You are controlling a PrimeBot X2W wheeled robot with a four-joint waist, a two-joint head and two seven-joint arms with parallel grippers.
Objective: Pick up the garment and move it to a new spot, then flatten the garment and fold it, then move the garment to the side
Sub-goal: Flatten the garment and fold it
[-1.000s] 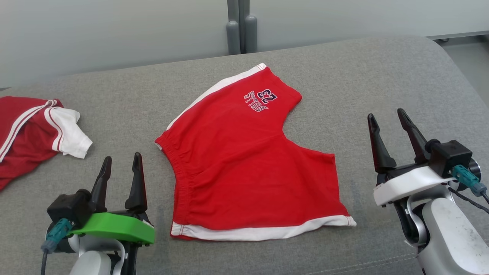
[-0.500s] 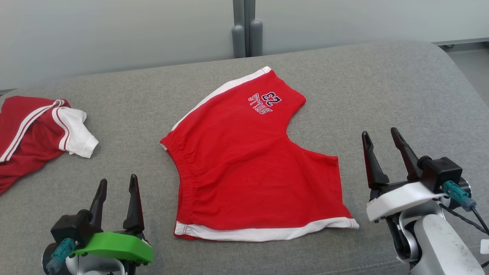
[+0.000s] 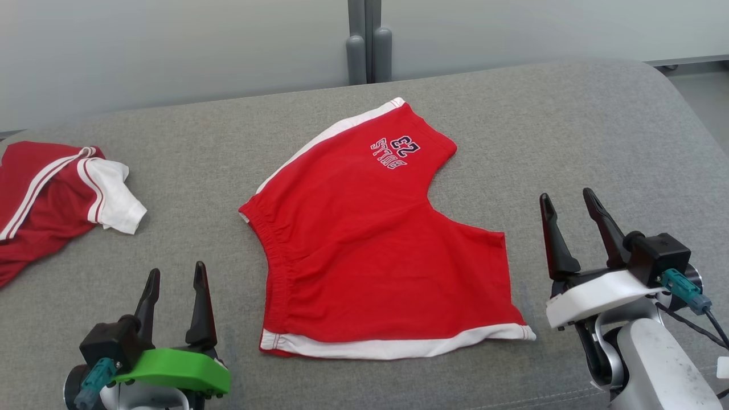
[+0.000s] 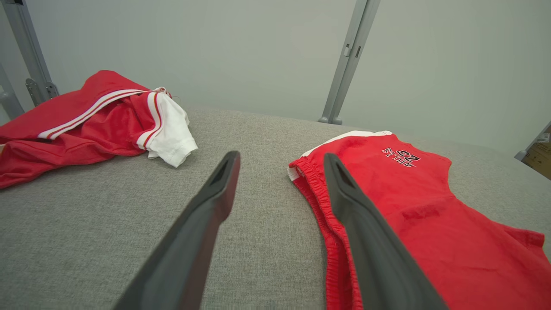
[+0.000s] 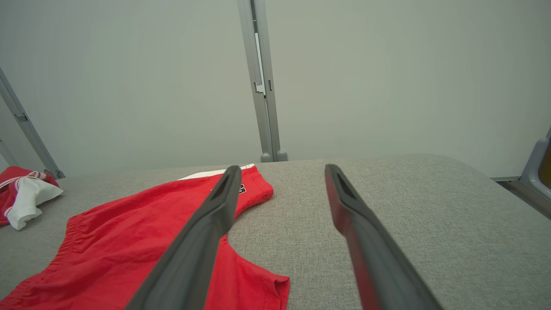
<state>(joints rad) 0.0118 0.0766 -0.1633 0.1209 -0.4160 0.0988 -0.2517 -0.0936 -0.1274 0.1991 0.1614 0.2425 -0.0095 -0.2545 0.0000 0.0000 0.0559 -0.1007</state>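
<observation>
The garment (image 3: 376, 245), red shorts with white trim, is lying flat mid-way along the grey cushion (image 3: 569, 125) in the head view, placed as it was a second ago; the left gripper (image 3: 175, 269) and right gripper (image 3: 565, 193) are flanking it, jaws open and empty, both sitting lower in the view than before; a second red garment (image 3: 45, 193) is resting far left. In the left wrist view, the open jaws are framing cushion beside the waistband; in the right wrist view, bare cushion beside the shorts.
</observation>
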